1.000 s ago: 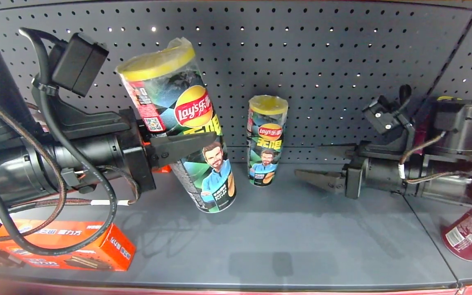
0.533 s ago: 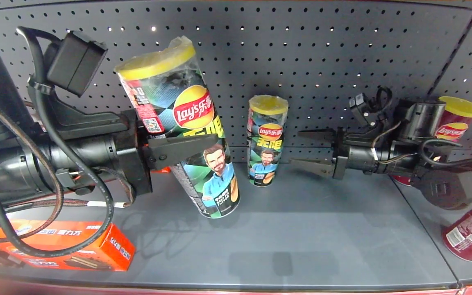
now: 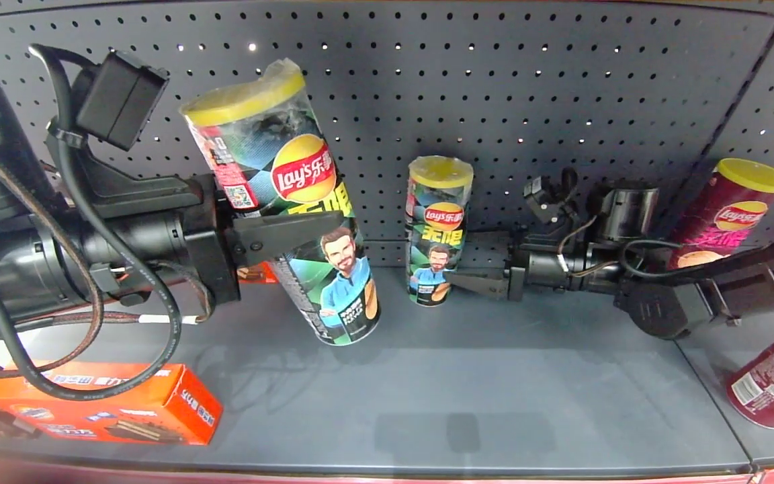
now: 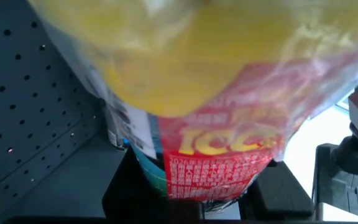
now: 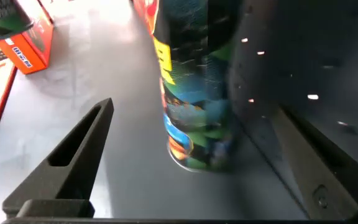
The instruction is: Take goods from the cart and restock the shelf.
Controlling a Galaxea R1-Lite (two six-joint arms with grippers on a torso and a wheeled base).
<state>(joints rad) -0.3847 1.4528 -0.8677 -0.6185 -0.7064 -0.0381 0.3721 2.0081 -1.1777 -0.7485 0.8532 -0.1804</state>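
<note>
Right gripper has slid in from the right since a second ago; its jaws are spread, with the upright can between their tips, on the shelf. Well off to that can's other side, the left gripper is clamped on a tilted can. Below that arm lies an orange box.

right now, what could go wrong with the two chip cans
1. The left gripper holds the tilted can with its base low over the shelf. Released at this lean, it would likely topple or roll.
2. The right gripper is open, with its fingers either side of the standing can. An off-centre close could knock that can over against the pegboard.
</note>
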